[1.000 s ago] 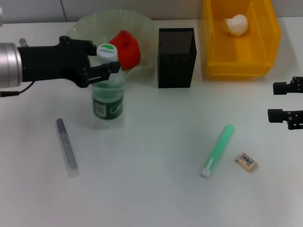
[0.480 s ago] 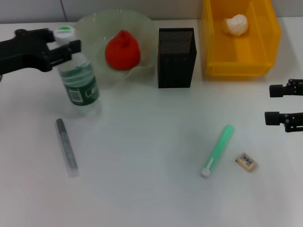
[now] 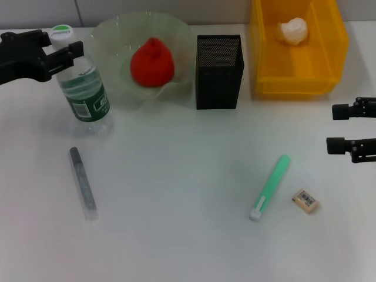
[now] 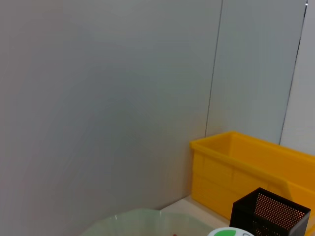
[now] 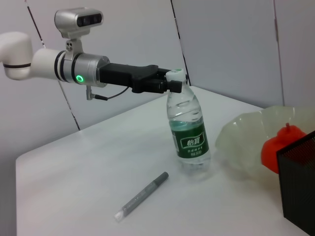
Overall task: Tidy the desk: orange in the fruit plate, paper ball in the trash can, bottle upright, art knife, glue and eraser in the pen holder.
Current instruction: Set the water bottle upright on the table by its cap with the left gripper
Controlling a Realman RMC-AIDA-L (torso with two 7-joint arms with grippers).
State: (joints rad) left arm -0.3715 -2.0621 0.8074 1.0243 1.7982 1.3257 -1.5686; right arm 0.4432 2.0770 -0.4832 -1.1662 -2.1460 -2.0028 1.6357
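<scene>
Although the head view cut the left arm off at the frame edge, the left pincer (image 3: 56,50) was seen clenched on the neck of the bottle (image 3: 82,88), just under its cap; the right wrist view confirmed the grip (image 5: 170,84) on the bottle (image 5: 189,130), which stood upright on the table (image 3: 176,235). The left wrist view showed none of that arm's own fingers — only a sliver of the cap at the frame edge. The right pincer (image 3: 346,128) sat at the table's right edge, fingers apart and holding nothing, largely cropped by the frame.

Compared with half a second earlier, the bottle had shifted further left and back, and stood straighter, beside the fruit plate (image 3: 111,35). All else was unmoved: the orange (image 3: 152,61) in the fruit plate, the paper ball (image 3: 292,30) in the trash can (image 3: 299,82), the pen holder (image 3: 218,73) between them. On the near table lay a grey pen-like stick (image 3: 82,182) — its identity hard to make out — a green stick (image 3: 270,187), and just beside it the eraser (image 3: 306,201).
</scene>
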